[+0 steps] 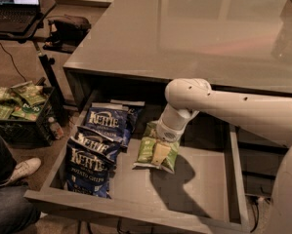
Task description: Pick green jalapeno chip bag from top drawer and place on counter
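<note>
The green jalapeno chip bag lies flat in the middle of the open top drawer, just right of the dark blue Kettle bags. My gripper points straight down from the white arm and sits on top of the green bag, covering its centre. The bag rests on the drawer bottom. The counter spreads wide and glossy directly above and behind the drawer.
Four dark blue Kettle bags fill the drawer's left side. A black crate of green bags stands on the floor at left, next to a person's leg and shoe. A desk with a laptop is at top left.
</note>
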Robot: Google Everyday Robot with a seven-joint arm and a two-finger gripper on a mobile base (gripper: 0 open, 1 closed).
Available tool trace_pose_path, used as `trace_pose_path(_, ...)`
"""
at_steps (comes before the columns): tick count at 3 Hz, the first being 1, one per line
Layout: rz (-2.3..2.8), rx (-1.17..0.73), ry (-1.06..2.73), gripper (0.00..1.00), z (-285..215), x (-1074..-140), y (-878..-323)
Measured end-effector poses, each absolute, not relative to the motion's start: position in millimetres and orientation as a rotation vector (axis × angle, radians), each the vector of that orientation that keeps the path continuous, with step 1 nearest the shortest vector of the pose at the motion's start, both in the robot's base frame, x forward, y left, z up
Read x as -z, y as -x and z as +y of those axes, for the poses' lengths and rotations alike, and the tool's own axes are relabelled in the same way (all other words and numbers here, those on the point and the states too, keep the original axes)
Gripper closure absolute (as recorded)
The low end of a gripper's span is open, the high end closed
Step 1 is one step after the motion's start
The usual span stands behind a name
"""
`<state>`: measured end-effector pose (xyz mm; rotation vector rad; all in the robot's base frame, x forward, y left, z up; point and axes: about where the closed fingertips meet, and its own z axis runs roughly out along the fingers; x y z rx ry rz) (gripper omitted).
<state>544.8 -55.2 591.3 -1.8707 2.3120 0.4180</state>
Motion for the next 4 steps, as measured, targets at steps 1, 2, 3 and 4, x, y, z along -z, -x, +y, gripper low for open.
trace_pose_path(1, 2.312, -0.418, 1.871, 0.67, -55, -591, -545)
trace_pose_path(2, 2.312, -0.418, 1.871, 0.9, -55, -591, -545)
trace_pose_path(3, 2.312, -0.418, 1.871, 1.0, -55, -596, -545)
trace_pose_path(4, 2.297, -0.452, 1.783, 1.0, -67, -635, -533)
